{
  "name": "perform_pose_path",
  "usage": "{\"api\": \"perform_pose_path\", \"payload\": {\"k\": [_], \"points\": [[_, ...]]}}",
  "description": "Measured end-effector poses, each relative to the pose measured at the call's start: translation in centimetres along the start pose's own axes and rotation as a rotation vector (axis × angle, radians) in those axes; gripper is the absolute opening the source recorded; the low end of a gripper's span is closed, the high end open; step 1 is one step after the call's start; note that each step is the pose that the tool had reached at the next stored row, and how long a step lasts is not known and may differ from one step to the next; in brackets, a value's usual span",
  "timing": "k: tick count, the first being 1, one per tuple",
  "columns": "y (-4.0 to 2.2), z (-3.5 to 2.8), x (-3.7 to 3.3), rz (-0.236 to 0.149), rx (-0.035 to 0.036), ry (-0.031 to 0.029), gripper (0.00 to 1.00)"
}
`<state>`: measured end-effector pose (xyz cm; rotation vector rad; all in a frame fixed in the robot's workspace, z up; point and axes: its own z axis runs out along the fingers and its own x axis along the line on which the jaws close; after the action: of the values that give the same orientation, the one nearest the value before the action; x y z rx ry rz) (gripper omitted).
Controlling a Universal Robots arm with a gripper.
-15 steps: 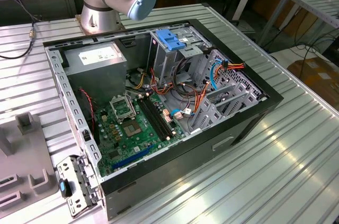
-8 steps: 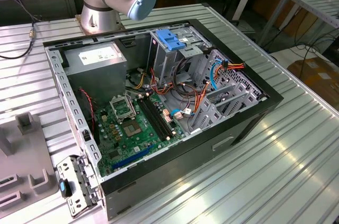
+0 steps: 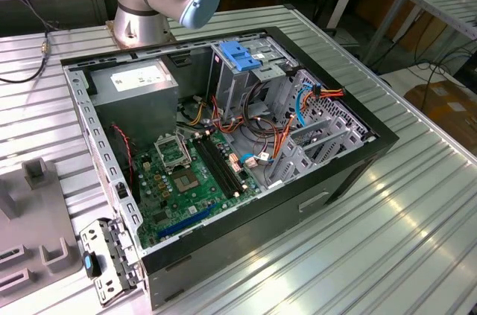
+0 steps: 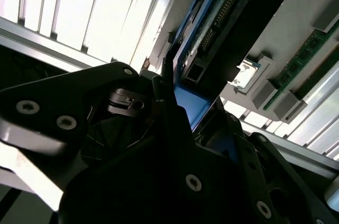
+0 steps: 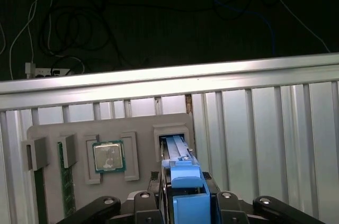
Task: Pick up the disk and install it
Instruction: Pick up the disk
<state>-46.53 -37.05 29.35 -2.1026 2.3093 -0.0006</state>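
Note:
The disk (image 5: 183,181), dark with bright blue carrier rails, stands on edge in a slot of the grey parts tray (image 5: 74,128). My gripper (image 5: 186,205) reaches over it, and its dark fingers (image 5: 159,195) press against both sides of the blue carrier. In the second wrist view the disk (image 4: 233,17) shows its circuit-board face and blue edge, running up between the fingers of the gripper (image 4: 190,118). The gripper looks shut on the disk.
The tray also holds a processor chip (image 5: 108,156) and a memory stick (image 5: 65,181). In the exterior view the open computer case (image 3: 223,144) lies on the ribbed metal table (image 3: 417,211). A drive cage with a blue latch (image 3: 242,54) stands at its rear. The arm's base (image 3: 141,10) is behind it.

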Motion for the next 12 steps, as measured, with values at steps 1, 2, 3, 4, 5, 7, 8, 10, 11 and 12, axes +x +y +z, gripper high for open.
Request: {"api": "perform_pose_path", "payload": {"k": [1,2,3,4,5,7,8,10,11,12], "points": [[0.0,0.0,0.0,0.0,0.0,0.0,0.43],[0.0,0.0,0.0,0.0,0.0,0.0,0.43],[0.0,0.0,0.0,0.0,0.0,0.0,0.43],[0.0,0.0,0.0,0.0,-0.0001,0.0001,0.41],[0.0,0.01,0.0,0.0,0.0,0.0001,0.41],[0.0,0.01,0.0,0.0,-0.0001,0.0001,0.38],[0.0,0.01,0.0,0.0,0.0,0.0,0.38],[0.0,0.01,0.0,0.0,-0.0001,0.0,0.38],[0.0,0.01,0.0,0.0,0.0,0.0,0.38],[0.0,0.02,0.0,0.0,0.0,0.0,0.38]]}}
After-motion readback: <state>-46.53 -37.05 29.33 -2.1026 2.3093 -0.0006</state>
